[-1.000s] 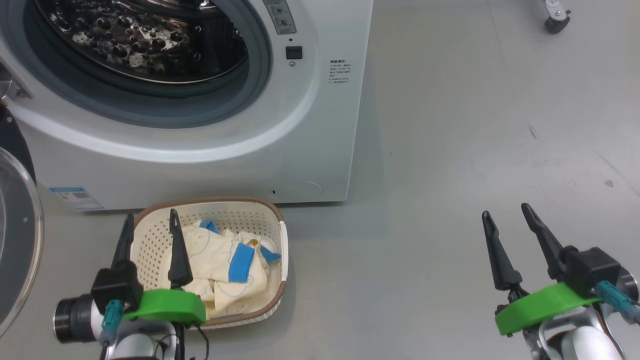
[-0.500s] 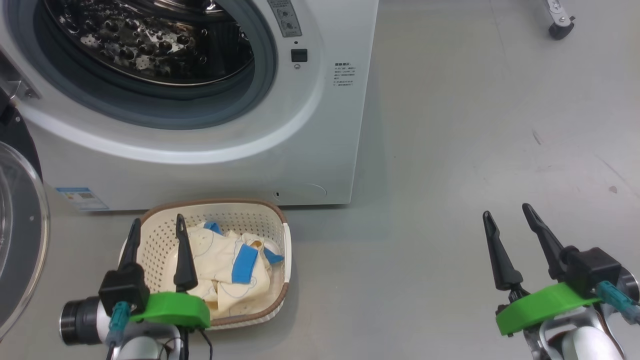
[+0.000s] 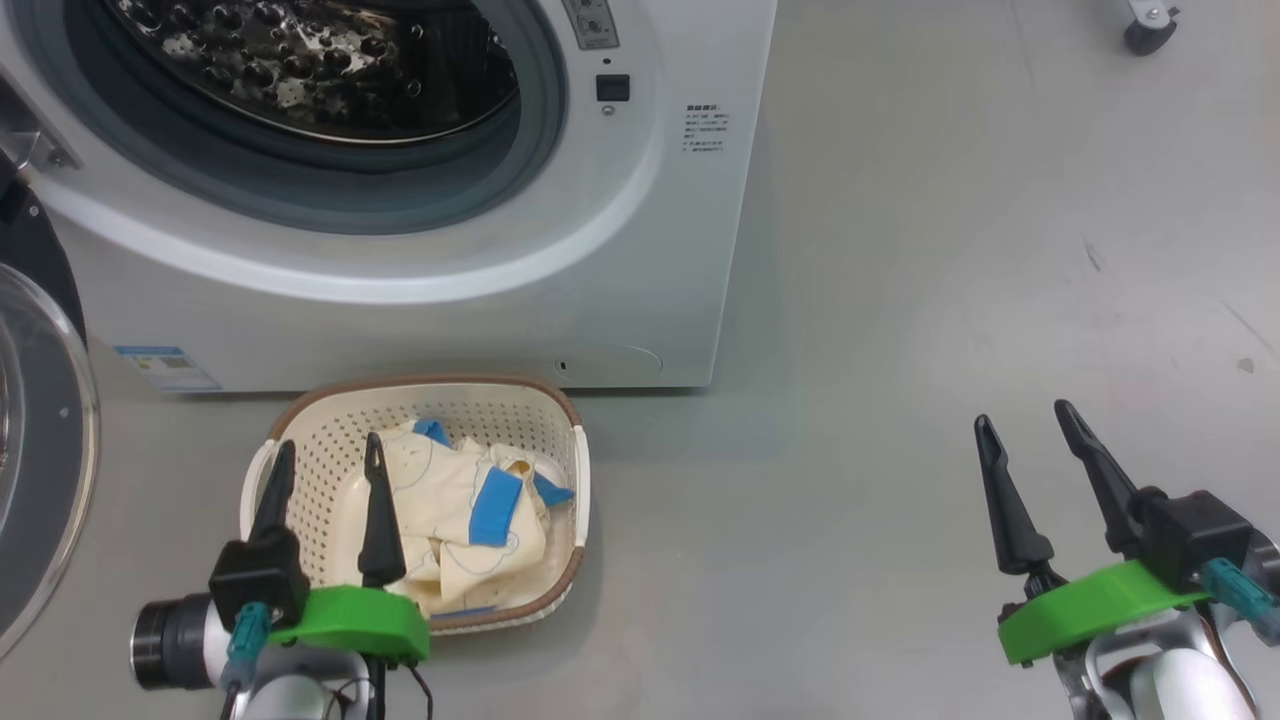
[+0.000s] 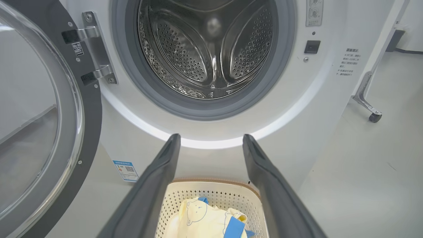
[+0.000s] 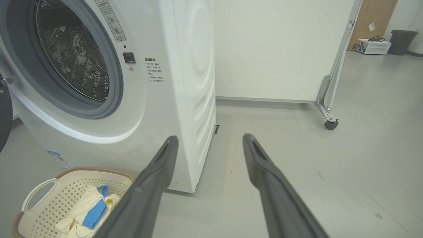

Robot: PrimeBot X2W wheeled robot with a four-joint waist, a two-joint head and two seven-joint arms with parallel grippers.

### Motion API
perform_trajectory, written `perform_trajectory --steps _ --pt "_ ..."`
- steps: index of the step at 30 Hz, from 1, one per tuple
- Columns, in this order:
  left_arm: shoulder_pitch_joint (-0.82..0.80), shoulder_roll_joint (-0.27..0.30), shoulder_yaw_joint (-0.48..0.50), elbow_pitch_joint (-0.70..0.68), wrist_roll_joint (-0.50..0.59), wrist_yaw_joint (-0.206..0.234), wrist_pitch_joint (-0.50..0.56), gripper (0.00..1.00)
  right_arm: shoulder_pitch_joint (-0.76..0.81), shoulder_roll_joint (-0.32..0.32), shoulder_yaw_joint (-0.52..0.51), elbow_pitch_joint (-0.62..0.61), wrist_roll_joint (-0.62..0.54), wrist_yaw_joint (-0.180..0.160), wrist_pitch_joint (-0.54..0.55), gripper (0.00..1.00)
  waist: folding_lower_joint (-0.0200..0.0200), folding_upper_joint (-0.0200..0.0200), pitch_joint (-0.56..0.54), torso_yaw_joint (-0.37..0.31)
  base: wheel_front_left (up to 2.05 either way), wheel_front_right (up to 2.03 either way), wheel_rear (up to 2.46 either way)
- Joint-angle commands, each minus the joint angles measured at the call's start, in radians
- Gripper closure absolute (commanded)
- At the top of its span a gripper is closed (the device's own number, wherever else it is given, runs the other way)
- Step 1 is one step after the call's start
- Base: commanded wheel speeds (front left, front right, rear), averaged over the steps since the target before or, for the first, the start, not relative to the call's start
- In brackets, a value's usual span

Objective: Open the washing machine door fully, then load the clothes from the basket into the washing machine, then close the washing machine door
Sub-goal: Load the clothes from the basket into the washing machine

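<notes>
The white washing machine [image 3: 640,250] stands ahead, its door [image 3: 40,440] swung wide to the left on its hinges [image 4: 87,54], baring the steel drum [image 4: 208,49]. On the floor before it sits the cream basket [image 3: 300,470] holding the pale yellow clothes [image 3: 455,500] with blue trim. My left gripper [image 3: 328,453] hovers open over the basket's near left part, nothing between its fingers. Far to the right, my right gripper [image 3: 1025,420] is open above bare floor. In the right wrist view the basket [image 5: 39,198] lies at lower left.
A white partition panel on a metal leg with a caster [image 5: 330,124] stands right of the machine. A grey bin [image 5: 400,41] and a white box [image 5: 370,46] sit by the far wall. Grey floor [image 3: 900,300] stretches to the right.
The head camera has shifted, so machine and basket sit slightly further right and the basket higher. The left gripper now lies nearer the basket's near edge. Both grippers stay open.
</notes>
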State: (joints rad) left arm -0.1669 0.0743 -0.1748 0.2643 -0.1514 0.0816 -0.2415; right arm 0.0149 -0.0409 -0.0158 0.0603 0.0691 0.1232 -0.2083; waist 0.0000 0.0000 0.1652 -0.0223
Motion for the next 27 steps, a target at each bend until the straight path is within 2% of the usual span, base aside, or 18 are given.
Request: perform_trajectory --steps 1,5,13,17,22,27 --pt "-0.025 0.021 0.028 -0.027 -0.01 0.008 0.006 0.0 -0.045 -0.009 0.017 -0.036 -0.007 0.008 -0.013 0.0 0.0 0.0 0.013 0.006 0.0 0.0 0.0" --pt "-0.038 0.018 0.023 -0.006 -0.022 0.003 0.022 0.0 -0.06 -0.009 0.021 -0.039 -0.007 0.008 -0.014 0.0 0.0 0.0 0.04 0.013 0.0 0.0 0.0" --pt "-0.111 0.018 -0.001 0.112 -0.047 -0.041 0.051 0.0 -0.096 -0.009 0.029 -0.046 -0.006 0.008 -0.02 0.0 0.0 0.0 0.112 0.014 0.0 0.0 0.0" --pt "-0.18 0.015 -0.017 0.213 -0.058 -0.069 0.067 0.0 -0.123 -0.009 0.035 -0.047 -0.004 0.008 -0.024 0.0 0.0 0.0 0.156 0.005 0.0 0.0 0.0" --pt "-0.281 0.018 -0.032 0.397 -0.085 -0.134 0.108 0.0 -0.161 -0.009 0.055 -0.042 0.004 0.008 -0.031 0.0 0.0 0.0 0.217 -0.023 0.0 0.0 0.0" --pt "-0.392 0.019 -0.031 0.557 -0.107 -0.161 0.095 0.0 -0.199 -0.009 0.065 -0.04 0.013 0.008 -0.038 0.0 0.0 0.0 0.286 -0.054 0.0 0.0 0.0"
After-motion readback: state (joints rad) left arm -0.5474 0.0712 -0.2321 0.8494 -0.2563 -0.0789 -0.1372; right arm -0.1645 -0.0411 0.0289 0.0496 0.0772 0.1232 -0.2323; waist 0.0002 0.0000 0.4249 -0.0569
